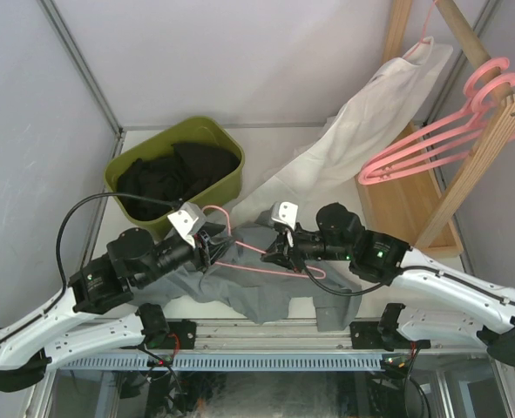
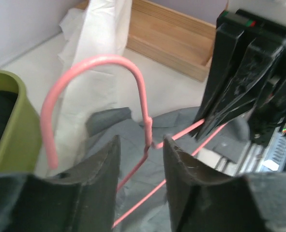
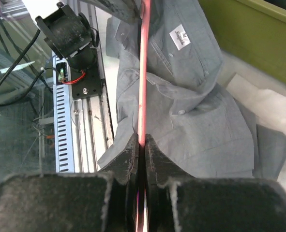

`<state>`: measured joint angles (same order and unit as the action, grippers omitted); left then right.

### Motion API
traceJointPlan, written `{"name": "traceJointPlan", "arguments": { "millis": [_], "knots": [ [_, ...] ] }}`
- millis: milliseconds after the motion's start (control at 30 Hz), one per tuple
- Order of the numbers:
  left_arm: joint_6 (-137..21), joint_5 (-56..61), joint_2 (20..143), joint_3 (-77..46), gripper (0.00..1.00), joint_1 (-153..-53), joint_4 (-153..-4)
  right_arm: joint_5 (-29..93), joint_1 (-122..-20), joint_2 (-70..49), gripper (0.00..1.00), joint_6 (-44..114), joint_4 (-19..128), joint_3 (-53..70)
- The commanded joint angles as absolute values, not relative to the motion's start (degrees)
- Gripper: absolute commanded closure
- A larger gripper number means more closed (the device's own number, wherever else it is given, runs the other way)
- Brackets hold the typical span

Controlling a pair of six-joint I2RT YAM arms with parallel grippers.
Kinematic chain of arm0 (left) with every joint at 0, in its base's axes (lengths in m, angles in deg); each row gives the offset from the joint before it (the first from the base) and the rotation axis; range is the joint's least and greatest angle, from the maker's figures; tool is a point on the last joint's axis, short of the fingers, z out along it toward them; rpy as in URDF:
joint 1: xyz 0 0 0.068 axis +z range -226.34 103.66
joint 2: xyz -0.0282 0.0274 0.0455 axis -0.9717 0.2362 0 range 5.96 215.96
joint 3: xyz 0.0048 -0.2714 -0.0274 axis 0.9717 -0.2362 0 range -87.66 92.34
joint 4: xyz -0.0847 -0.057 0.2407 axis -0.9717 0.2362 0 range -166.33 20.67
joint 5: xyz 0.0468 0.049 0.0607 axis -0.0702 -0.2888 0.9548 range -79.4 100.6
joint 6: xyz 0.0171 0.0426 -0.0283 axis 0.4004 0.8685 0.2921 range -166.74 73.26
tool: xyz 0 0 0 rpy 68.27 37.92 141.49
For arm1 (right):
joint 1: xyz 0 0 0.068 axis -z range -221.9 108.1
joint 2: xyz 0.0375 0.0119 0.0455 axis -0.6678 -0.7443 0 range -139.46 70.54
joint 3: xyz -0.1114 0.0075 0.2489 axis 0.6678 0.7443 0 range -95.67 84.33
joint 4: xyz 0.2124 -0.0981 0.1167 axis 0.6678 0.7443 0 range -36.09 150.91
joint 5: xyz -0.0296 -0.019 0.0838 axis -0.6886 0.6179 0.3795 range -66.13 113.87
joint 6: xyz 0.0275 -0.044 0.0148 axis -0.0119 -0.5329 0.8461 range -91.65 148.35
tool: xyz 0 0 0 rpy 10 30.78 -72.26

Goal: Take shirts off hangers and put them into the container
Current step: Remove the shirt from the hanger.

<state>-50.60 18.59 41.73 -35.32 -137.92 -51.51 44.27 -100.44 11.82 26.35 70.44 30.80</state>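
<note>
Shirt [image 3: 196,116] drapes the hanger [image 3: 143,72]; with my right end effector [image 3: 140,145] clamped on its bar and left end effector [image 2: 141,145] open, I'd grab plastic, not fabric.

Top camera, high behind the robot, looks down over the whole desk [image 1: 274,144]. Left wrist camera, in tight, faces rightward at the pink hanger [image 2: 101,59] and grey shirt [image 2: 109,123]. Right wrist camera, even tighter, faces leftward along those same two.
</note>
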Motion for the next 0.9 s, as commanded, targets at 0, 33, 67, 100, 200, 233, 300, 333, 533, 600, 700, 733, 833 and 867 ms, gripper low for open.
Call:
{"name": "traceJointPlan", "arguments": {
  "millis": [0, 33, 67, 100, 200, 233, 300, 333, 533, 600, 700, 733, 833, 867],
  "knots": [
    [-51.19, 22.82, 40.37, -31.63, 0.42, -137.77, -52.64, 37.69, -100.54, 15.61, 1.0, 31.45, 72.89, 29.74],
    [-51.28, 23.3, 39.99, -31.73, 0.35, -137.73, -52.67, 35.9, -100.48, 16.34, 1.0, 32.09, 74.22, 29.8],
    [-51.35, 23.68, 39.53, -31.99, 0.33, -137.7, -52.8, 34.57, -100.45, 17.24, 1.0, 32.44, 75.22, 29.98],
    [-51.47, 23.72, 39.07, -32.32, 0.28, -137.76, -53.13, 33.42, -100.45, 18.19, 1.0, 33.01, 75.88, 30.34],
    [-51.73, 22.72, 37.64, -33.34, 0.2, -137.75, -54.61, 30.09, -100.33, 21.51, 1.0, 34.48, 75.57, 31.8],
    [-51.81, 22.24, 37.19, -33.53, 0.19, -137.76, -55.17, 29.03, -100.29, 22.6, 1.0, 34.85, 75.27, 32.26],
    [-52.08, 21.49, 36.63, -33.9, 0.18, -137.76, -56.19, 26.64, -100.18, 24.39, 1.0, 35.88, 74.83, 32.58],
    [-52.22, 21.31, 36.4, -34.0, 0.17, -137.76, -56.75, 25.5, -100.19, 25.17, 1.0, 36.17, 74.52, 32.63],
    [-53.09, 21.44, 36.37, -34.29, 0.17, -137.77, -59.12, 18.74, -100.18, 29.41, 1.0, 40.91, 69.12, 32.58],
    [-53.8, 21.99, 36.72, -34.76, 0.17, -137.78, -59.92, 13.24, -100.26, 30.16, 1.0, 43.79, 67.13, 32.63],
    [-55.69, 22.99, 37.59, -35.78, 0.17, -137.76, -61.78, 4.46, -100.59, 29.85, 1.0, 46.93, 63.79, 32.58],
    [-56.43, 23.02, 38.05, -36.02, 0.17, -137.73, -62.42, 1.96, -100.85, 29.17, 1.0, 47.07, 62.65, 32.5],
    [-58.3, 21.57, 40.67, -35.45, 0.2, -137.89, -64.3, -7.53, -102.15, 25.03, 1.0, 47.33, 62.44, 29.97],
    [-58.49, 21.16, 42.29, -34.79, 0.21, -138.35, -64.46, -10.44, -102.6, 23.0, 1.0, 47.96, 63.55, 28.31]
  ]
}}
